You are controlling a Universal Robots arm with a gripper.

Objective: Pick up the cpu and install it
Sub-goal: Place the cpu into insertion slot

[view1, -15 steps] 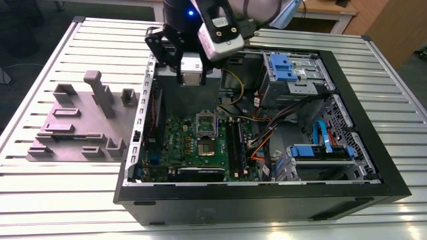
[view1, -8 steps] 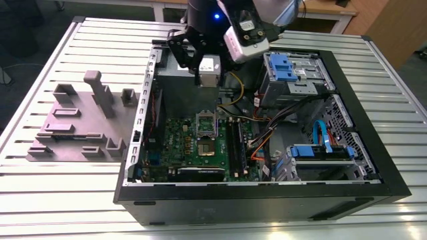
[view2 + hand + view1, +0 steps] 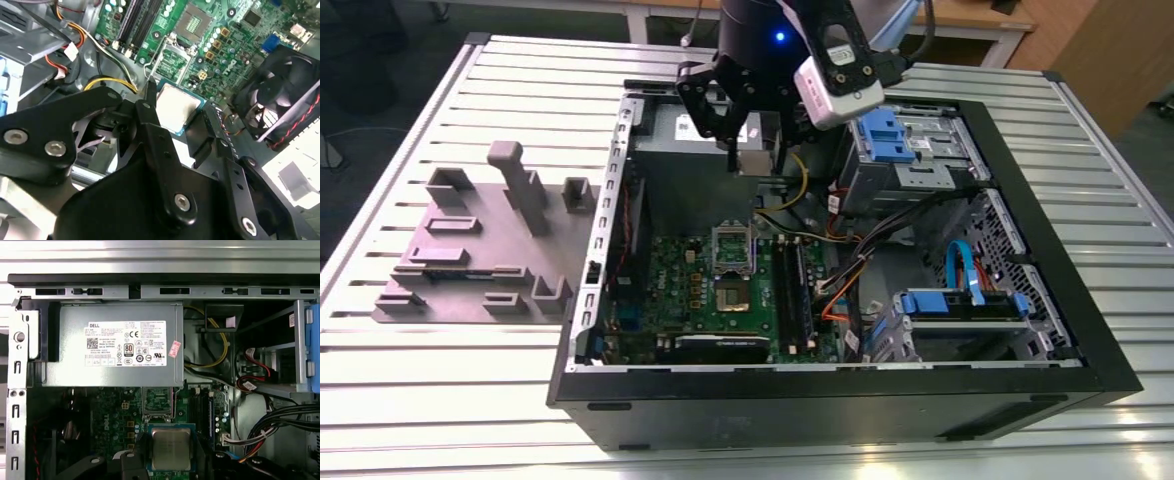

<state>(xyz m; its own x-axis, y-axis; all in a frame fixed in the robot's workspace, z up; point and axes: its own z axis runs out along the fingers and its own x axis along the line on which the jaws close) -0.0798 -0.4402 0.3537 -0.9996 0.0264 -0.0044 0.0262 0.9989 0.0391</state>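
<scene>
Exterior view, from its left: a grey moulded fixture tray (image 3: 474, 250) on the slatted table (image 3: 454, 380). Next is the open computer case (image 3: 854, 390) with green motherboard (image 3: 720, 300) and open socket (image 3: 732, 292), then blue drive bays (image 3: 891, 132). The gripper (image 3: 754, 158) hangs above the board, near the power supply (image 3: 117, 342) (grey box, white label). Its fingers (image 3: 150, 95) are clamped on opposite edges of the cpu (image 3: 176, 111), which sits between them, metal top toward both wrist cameras, apart from the socket.
</scene>
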